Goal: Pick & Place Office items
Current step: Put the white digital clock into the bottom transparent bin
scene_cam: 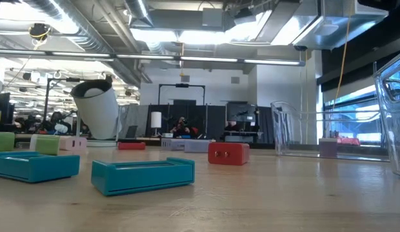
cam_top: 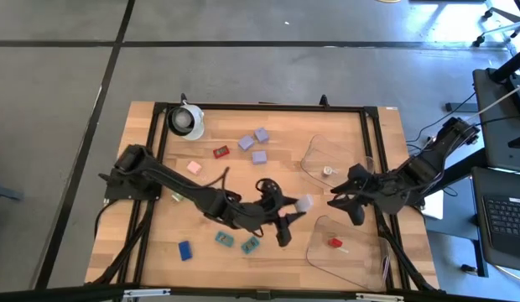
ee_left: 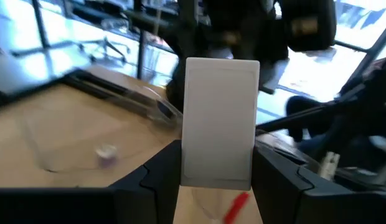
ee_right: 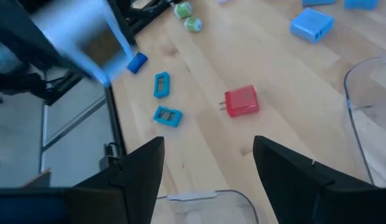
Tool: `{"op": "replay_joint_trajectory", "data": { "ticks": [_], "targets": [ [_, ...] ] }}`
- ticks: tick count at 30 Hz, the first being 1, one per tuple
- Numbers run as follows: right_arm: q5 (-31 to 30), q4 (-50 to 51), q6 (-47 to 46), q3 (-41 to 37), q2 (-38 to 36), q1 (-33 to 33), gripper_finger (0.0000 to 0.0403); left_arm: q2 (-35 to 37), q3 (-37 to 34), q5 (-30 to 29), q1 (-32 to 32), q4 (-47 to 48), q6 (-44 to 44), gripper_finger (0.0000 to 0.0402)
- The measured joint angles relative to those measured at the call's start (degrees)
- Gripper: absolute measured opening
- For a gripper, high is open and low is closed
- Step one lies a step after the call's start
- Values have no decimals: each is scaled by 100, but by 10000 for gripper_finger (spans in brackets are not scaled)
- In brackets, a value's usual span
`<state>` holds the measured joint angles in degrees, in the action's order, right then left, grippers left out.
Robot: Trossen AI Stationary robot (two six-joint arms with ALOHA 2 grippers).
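Note:
My left gripper point(cam_top: 295, 211) reaches out over the table's middle and is shut on a white block point(ee_left: 221, 118), which shows pale in the high view point(cam_top: 304, 203). My right gripper point(cam_top: 344, 204) hovers open at the table's right, between the two clear trays, with nothing between its fingers point(ee_right: 208, 168). Loose office items lie flat on the wood: a red block point(ee_right: 241, 101), two teal clips point(ee_right: 167, 116), a blue block point(cam_top: 185, 249), lavender blocks point(cam_top: 259, 156) and a pink piece point(cam_top: 194, 167). My left gripper pinches the white block between its two fingers point(ee_left: 162, 177), on the lower part of its two opposite sides point(ee_left: 188, 168). The fingers come nearly level from the table's left. The block stands out beyond the fingers, lifted clear of the table.
One clear tray point(cam_top: 314, 151) at the right far side holds a small pale piece point(cam_top: 327, 170); another clear tray point(cam_top: 323, 252) at the right near side holds a red piece point(cam_top: 335, 243). A white open container stands at the far left corner. A black frame point(cam_top: 260, 107) rims the table.

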<state>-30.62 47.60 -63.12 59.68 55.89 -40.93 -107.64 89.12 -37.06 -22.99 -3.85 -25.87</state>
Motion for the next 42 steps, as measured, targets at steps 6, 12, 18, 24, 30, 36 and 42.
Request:
{"op": "replay_joint_trajectory", "data": {
  "ticks": [6,12,18,24,30,36,42],
  "targets": [
    [-39,-98,-105,2,-333,2,250,-719,0,387,21,-1414,-100,158],
    [-21,-370,-995,2,-336,2,250,-908,-2,-155,23,-1235,47,159],
    [-130,-377,-2278,3,-16,2,250,-902,-2,-890,32,-839,908,158],
    [-130,-593,-2349,2,442,101,249,-900,-2,-866,152,-818,1065,159],
    [-132,-1010,-1966,2,769,383,249,-900,-2,-586,227,-755,1065,158],
    [-111,-1070,-1716,2,1077,680,249,-900,-2,-588,226,-782,1380,159],
    [391,-1200,-1418,2,1268,942,239,-900,-2,-677,226,-571,1816,159]
  ]
}}
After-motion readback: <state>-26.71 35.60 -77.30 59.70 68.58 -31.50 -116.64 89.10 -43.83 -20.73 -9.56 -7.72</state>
